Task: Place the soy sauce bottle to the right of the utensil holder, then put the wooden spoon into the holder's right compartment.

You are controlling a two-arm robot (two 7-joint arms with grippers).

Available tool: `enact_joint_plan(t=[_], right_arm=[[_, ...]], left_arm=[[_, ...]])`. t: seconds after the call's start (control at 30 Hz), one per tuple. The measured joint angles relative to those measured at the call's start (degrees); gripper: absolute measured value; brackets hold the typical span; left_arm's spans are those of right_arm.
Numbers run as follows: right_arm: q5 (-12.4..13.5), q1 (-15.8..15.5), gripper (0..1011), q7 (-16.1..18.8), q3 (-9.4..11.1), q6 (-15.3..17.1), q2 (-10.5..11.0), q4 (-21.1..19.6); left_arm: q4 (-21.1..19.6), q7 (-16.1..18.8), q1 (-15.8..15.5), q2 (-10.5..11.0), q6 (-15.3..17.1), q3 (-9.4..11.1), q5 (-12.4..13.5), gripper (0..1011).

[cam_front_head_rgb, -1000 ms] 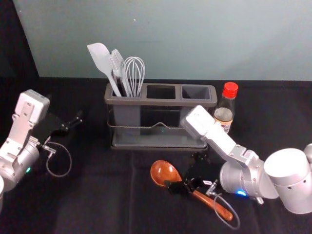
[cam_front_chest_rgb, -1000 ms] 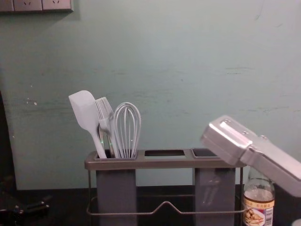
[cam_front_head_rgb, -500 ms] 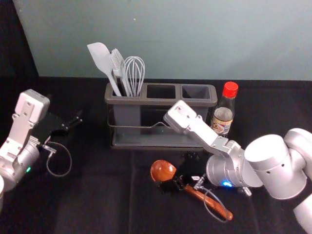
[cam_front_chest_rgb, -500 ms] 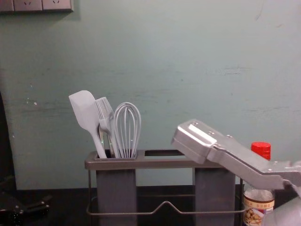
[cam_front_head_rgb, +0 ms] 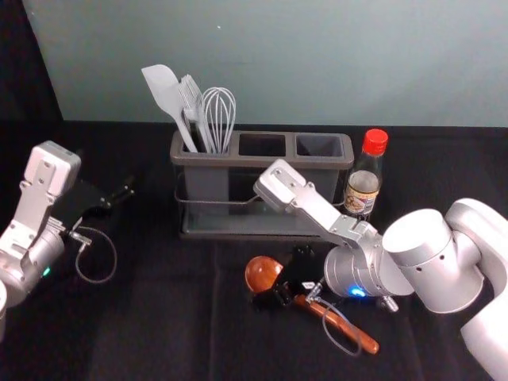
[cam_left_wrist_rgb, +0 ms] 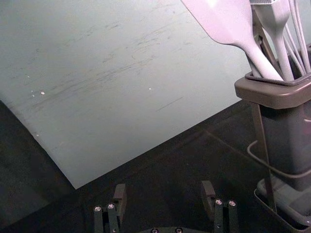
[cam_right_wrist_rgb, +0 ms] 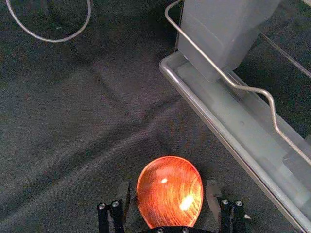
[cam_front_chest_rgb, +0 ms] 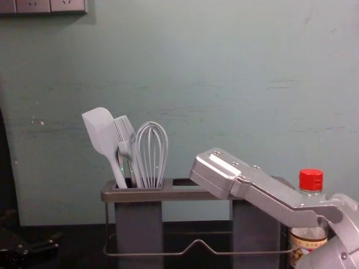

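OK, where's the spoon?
Head view, right of centre: the spoon lies on the black cloth in front of the holder, beneath the right tool.

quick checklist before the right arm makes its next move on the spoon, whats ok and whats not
1. Soy sauce bottle upright, right of the utensil holder: ok
2. Right compartment free of utensils: ok
3. Right gripper open, fingers on either side of the bowl of the wooden spoon: ok
4. Spoon gripped: not ok, fingers are apart
5. Fingers low enough to close on it: cannot tell
6. Left gripper away from the spoon, out at the left: ok
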Motion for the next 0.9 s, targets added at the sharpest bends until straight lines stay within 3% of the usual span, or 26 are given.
enact_joint_plan(t=[0.9], right_arm=[[-2.7, -1.2, 1003, 1.3, 1.6, -0.2, -2.1, 1.3]], left_arm=[[0.0, 0.0, 0.0, 0.0, 0.0, 0.0, 0.0, 1005]])
